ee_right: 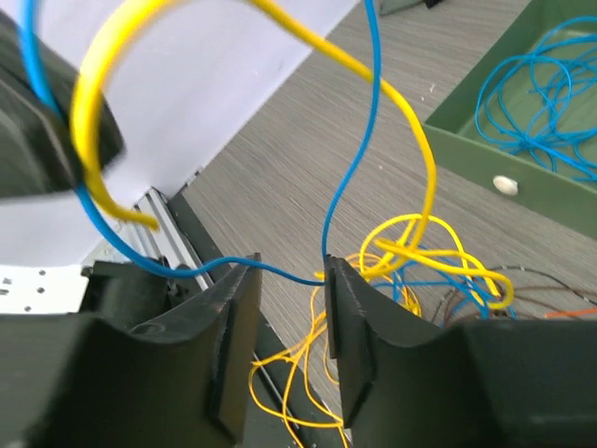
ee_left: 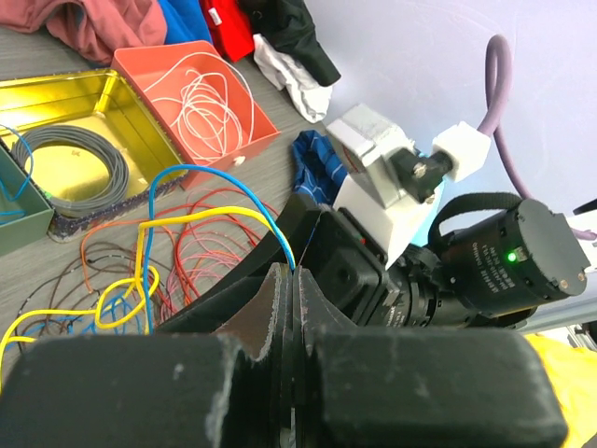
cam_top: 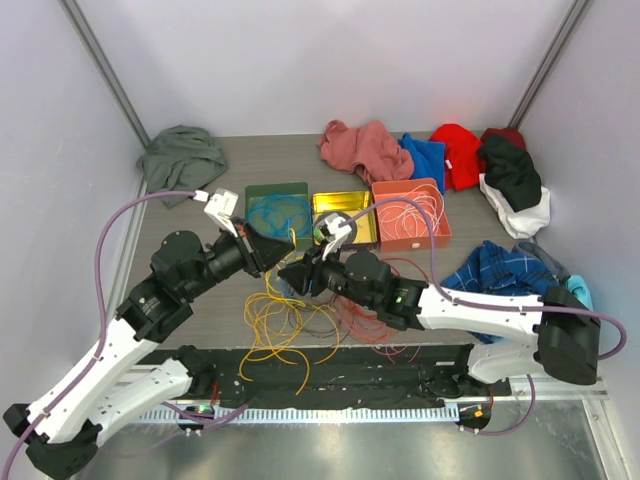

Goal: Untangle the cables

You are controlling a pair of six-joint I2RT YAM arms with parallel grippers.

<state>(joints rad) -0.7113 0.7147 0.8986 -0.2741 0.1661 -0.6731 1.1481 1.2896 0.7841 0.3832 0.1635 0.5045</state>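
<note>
Grey tabletop (cam_top: 285, 160), cables (cam_top: 282, 325) near front edge

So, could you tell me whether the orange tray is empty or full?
Not empty: loose white cable loops lie inside the orange tray.

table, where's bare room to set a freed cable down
Bare strip at the back of the table, between the grey cloth and pink cloth, behind the green tray. Smaller patch between the orange tray and plaid cloth. Crowded in front of the trays, where the cables sprawl.
</note>
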